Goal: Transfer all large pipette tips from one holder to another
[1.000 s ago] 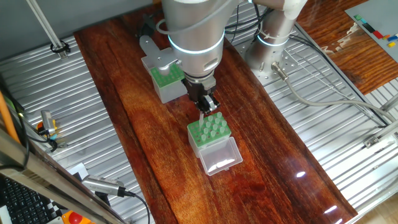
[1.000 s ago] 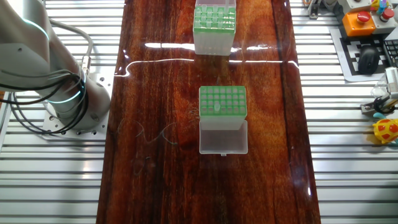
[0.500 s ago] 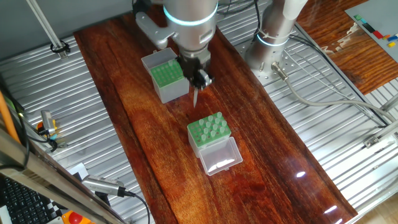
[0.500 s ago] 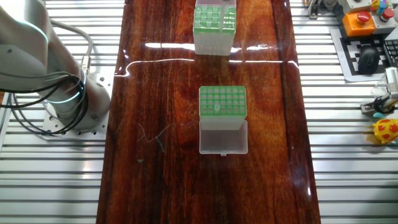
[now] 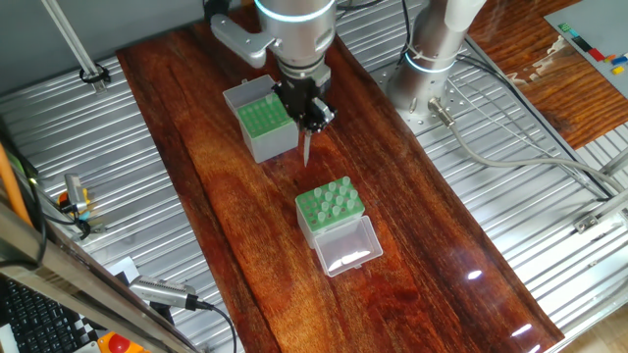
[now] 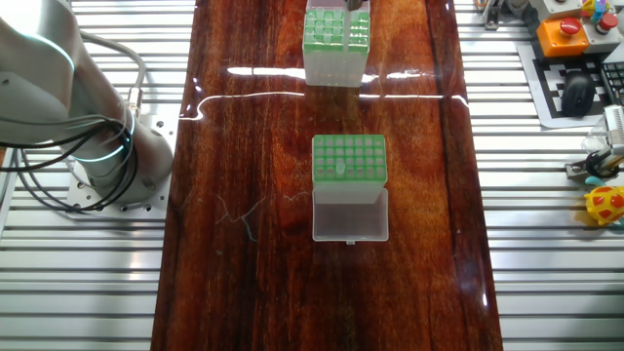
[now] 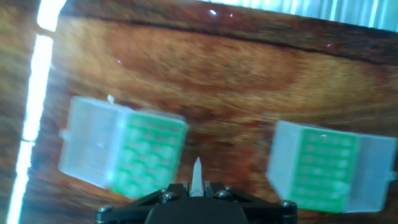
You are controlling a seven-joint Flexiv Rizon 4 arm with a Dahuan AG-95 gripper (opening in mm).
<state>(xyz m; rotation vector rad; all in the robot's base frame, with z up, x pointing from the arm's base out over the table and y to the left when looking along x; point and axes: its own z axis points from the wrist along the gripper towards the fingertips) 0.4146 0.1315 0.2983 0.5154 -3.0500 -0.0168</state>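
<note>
Pale, one large pipette tip [image 5: 306, 150] hangs clamped in the gripper [image 5: 305, 123] between the clear-sided holder [image 5: 332, 215], several tips left, and the grey-sided holder [image 5: 263, 124].

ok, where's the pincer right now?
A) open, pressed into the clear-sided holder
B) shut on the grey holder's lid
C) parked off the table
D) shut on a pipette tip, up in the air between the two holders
D: the pincer grips a pipette tip pointing down, above bare wood between the grey-sided holder and the clear-sided holder.
</note>
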